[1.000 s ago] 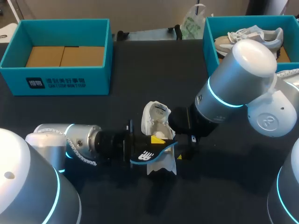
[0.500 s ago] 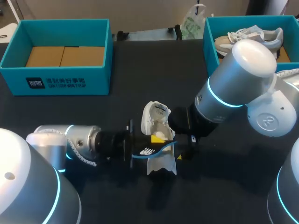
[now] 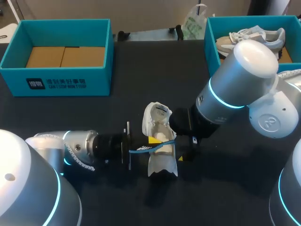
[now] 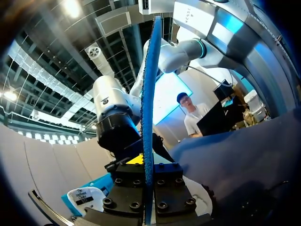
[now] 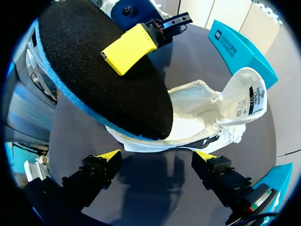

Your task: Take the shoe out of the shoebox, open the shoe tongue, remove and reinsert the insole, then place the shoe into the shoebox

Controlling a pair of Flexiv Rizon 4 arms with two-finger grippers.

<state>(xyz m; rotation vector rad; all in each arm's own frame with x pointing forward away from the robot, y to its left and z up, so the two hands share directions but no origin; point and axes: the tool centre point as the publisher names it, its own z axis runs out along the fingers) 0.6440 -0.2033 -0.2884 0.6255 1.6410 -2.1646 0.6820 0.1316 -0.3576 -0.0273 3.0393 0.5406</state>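
Note:
A white shoe lies mid-table with its tongue lifted toward the far side. My left gripper comes in from the left and is shut on the insole, which shows edge-on as a thin blue line over the shoe's opening. In the left wrist view the blue insole edge stands up from between the closed jaws of my left gripper. In the right wrist view the insole's black face hangs above the shoe. My right gripper stands open just short of the shoe, at its right side.
A teal box with a cardboard floor stands at the back left. Another teal box at the back right holds a pair of pale sneakers. A plastic bag sits at the table's far edge.
My left wrist has turned, so the insole went from showing its black printed face to lying edge-on over the shoe. The right arm and the shoe have stayed put.

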